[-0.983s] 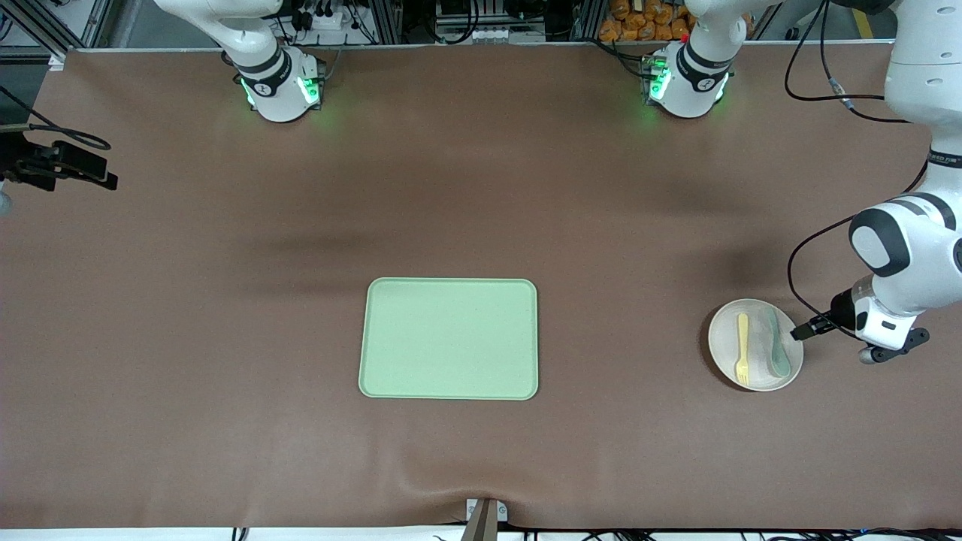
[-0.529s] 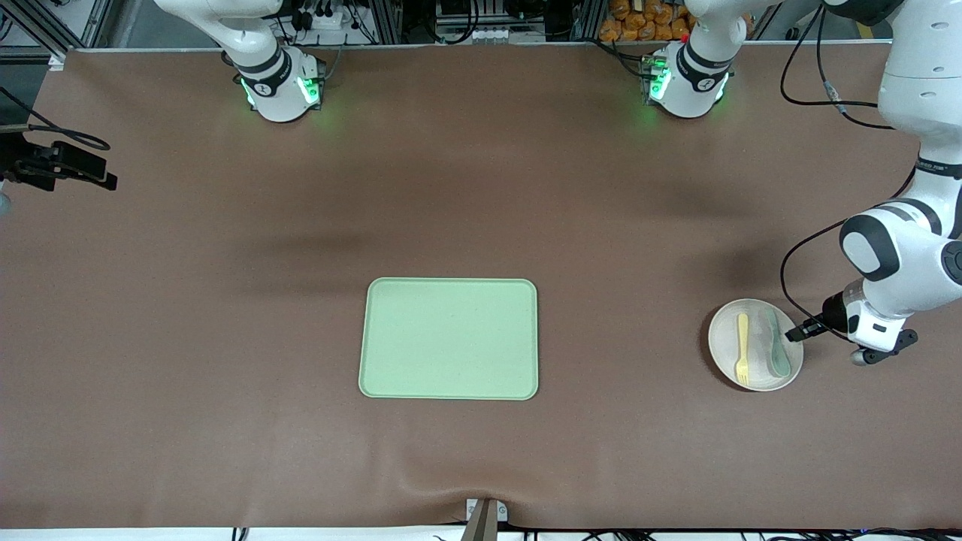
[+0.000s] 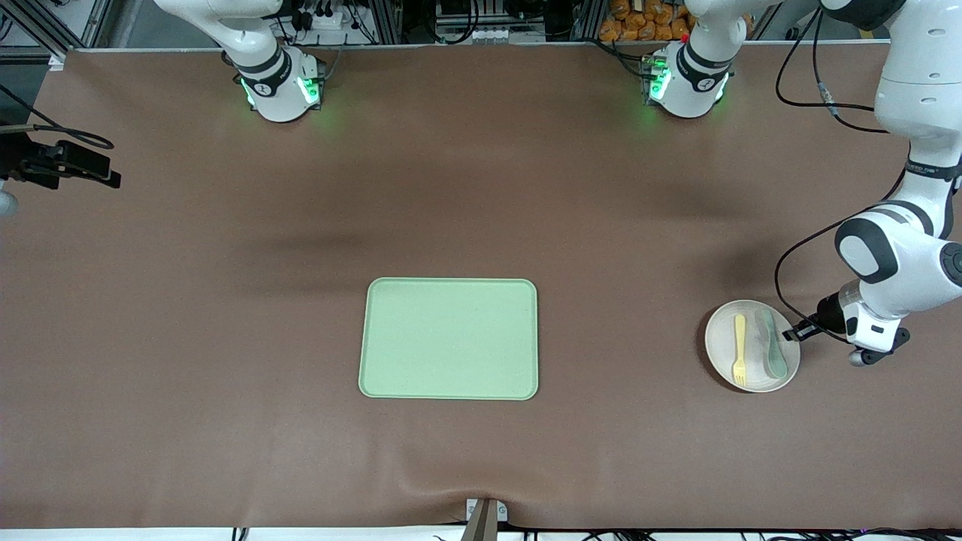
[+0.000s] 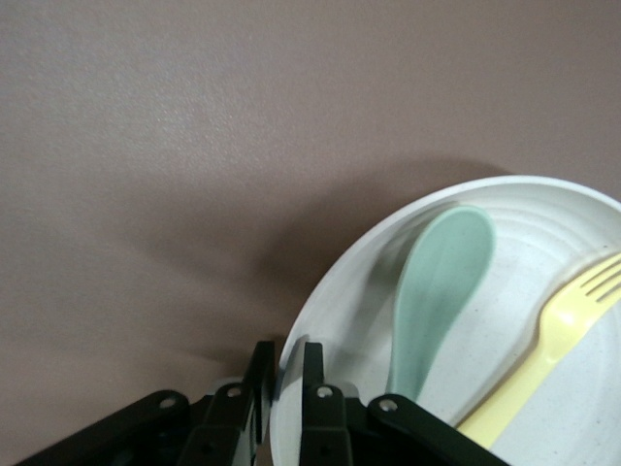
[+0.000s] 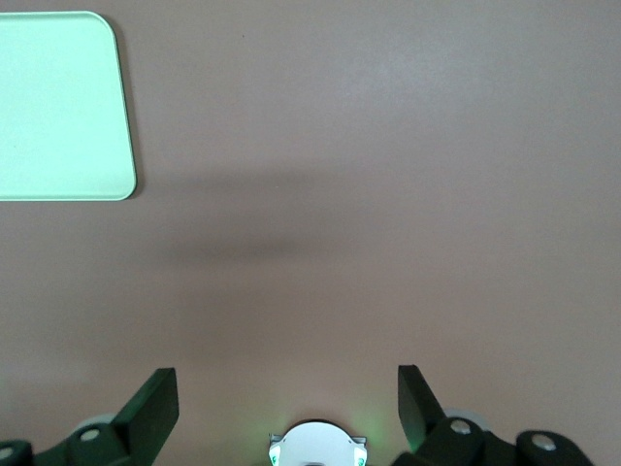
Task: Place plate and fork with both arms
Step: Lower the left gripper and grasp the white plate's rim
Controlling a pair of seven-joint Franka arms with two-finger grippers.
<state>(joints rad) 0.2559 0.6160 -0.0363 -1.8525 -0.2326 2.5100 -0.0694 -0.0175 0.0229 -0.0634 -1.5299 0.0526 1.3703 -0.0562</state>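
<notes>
The round cream plate (image 3: 721,340) lies toward the left arm's end of the table. On it lie the pale yellow fork (image 3: 740,350) and a pale green spoon (image 3: 772,353). My left gripper (image 3: 790,333) is low at the plate's edge, its two fingers shut on the rim. The left wrist view shows the plate (image 4: 529,228), the fork (image 4: 548,340), the spoon (image 4: 437,291) and the left gripper (image 4: 284,355) with one finger on each side of the rim. My right gripper (image 5: 286,398) is open and empty, high over the table at the right arm's end.
A rectangular light-green tray (image 3: 449,338) lies at the table's middle, nearer the front camera than the bases. Its corner shows in the right wrist view (image 5: 58,107). Brown table mat lies between tray and plate.
The left arm has moved slightly toward the tray, and the plate with fork and spoon has shifted a little the same way. The right arm has barely moved.
</notes>
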